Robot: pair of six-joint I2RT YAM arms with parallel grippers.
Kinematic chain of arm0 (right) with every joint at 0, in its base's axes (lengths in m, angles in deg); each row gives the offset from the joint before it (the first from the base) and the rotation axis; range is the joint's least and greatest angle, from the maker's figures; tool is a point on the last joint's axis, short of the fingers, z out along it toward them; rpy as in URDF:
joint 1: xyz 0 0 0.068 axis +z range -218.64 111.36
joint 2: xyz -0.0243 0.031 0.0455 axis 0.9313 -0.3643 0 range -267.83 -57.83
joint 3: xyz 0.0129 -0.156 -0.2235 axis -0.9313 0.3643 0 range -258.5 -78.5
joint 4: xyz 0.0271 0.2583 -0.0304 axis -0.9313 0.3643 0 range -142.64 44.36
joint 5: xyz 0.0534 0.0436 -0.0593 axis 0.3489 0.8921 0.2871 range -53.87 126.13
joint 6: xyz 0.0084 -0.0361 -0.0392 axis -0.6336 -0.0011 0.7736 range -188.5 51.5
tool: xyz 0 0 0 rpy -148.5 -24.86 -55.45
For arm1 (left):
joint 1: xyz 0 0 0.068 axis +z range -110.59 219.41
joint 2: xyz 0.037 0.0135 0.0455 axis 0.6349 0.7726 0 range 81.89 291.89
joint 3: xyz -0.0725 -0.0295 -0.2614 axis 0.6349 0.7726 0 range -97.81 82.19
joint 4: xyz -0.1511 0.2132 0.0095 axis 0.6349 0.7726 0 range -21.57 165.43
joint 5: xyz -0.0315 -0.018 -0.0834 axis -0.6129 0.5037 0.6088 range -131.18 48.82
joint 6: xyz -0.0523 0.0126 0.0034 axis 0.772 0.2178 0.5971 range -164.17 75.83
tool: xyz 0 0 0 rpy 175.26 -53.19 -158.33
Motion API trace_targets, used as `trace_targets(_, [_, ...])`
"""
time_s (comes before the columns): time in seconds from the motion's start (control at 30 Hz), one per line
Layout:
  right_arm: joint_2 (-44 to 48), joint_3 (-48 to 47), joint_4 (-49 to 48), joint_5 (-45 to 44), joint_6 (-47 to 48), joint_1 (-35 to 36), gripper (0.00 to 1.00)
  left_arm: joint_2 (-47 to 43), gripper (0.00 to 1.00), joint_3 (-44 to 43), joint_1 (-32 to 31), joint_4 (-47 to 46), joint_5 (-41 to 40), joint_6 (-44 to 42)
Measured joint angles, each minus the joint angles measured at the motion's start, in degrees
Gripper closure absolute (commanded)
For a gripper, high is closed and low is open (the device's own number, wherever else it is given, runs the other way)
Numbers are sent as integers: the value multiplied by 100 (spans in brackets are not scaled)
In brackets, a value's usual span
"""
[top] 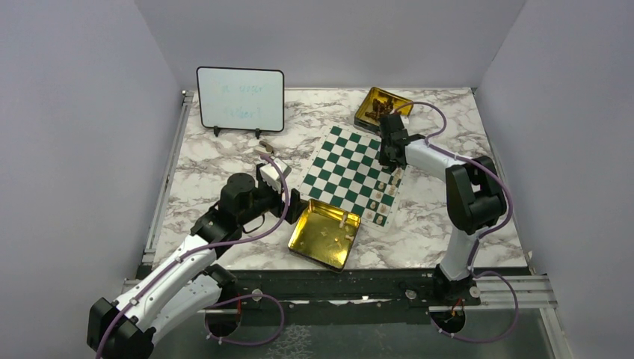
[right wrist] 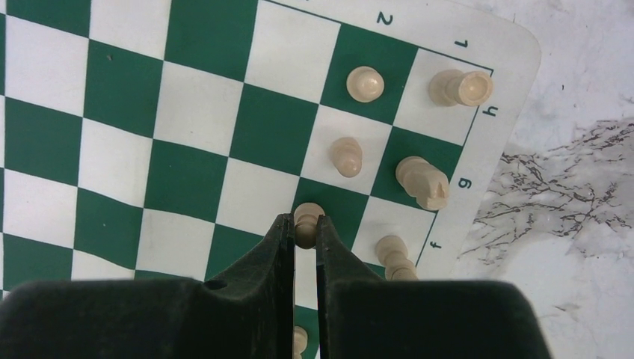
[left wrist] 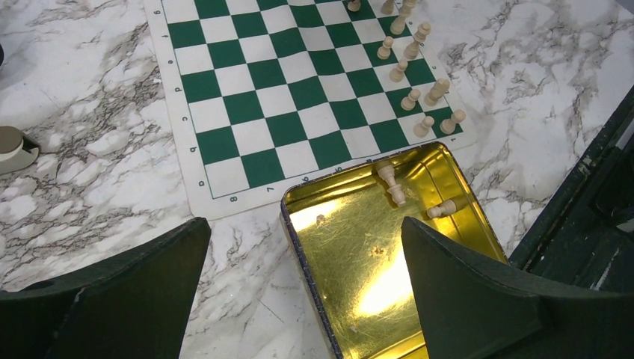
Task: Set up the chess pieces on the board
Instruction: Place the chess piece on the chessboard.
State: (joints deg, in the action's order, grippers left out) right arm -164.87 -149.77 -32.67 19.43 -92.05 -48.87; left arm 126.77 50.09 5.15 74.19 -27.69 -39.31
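The green and white board lies mid-table. Several cream chess pieces stand in two rows along its near right edge. In the right wrist view my right gripper is shut on a cream pawn over a green square beside those rows, near a knight and other pawns. Whether the pawn touches the board I cannot tell. My left gripper hangs wide open above the left rim of an open gold tin, holding nothing. Two cream pieces lie in the tin's far corner.
A second gold tin with dark pieces sits beyond the board's far corner. A black-framed whiteboard stands at the back left. The black table rail runs just in front of the near tin.
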Motion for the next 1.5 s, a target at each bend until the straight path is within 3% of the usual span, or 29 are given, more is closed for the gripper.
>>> trace_targets(0.53, [0,-59,326,-15,-109,-39,92,-33,1,0,0,0,0,-2])
trace_targets(1.27, [-44,-136,348,-13,-243,-68,76,-50,1,0,0,0,0,-26])
trace_targets(1.5, [-44,-190,389,-9,-256,-68,75,-59,1,0,0,2,-15,-57])
